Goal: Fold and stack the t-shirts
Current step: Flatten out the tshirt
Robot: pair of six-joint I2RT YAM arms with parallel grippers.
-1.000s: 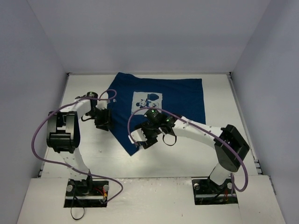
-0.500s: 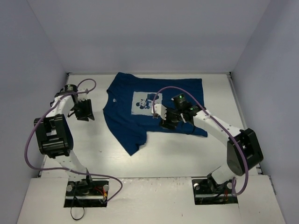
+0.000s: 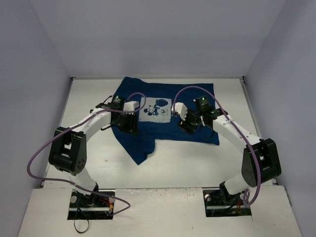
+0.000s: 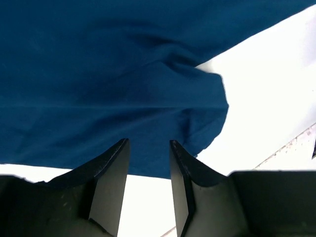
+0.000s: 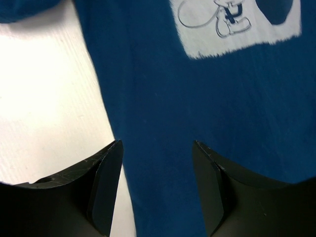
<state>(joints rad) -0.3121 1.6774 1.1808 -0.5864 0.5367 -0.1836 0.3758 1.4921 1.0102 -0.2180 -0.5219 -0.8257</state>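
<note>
A navy blue t-shirt (image 3: 197, 98) lies spread on the white table, its pale square cartoon print (image 3: 155, 108) facing up. One crumpled corner (image 3: 143, 153) points toward the near edge. My left gripper (image 3: 128, 122) hovers over the shirt's left side, open, with nothing between its fingers; in the left wrist view the gripper (image 4: 148, 143) is above the shirt's edge (image 4: 98, 74) and bare table. My right gripper (image 3: 184, 121) hangs open just right of the print; the right wrist view has the gripper (image 5: 157, 144) above blue cloth (image 5: 163, 98) below the print (image 5: 237, 24).
The white table (image 3: 89, 158) is boxed in by pale walls at the back and on both sides. Both arm bases (image 3: 91, 200) are bolted at the near edge. Purple cables loop off each arm.
My left arm has swung in from the far left of the table to the shirt's left side. The right gripper has shifted up and right, staying over the shirt. The shirt lies still.
</note>
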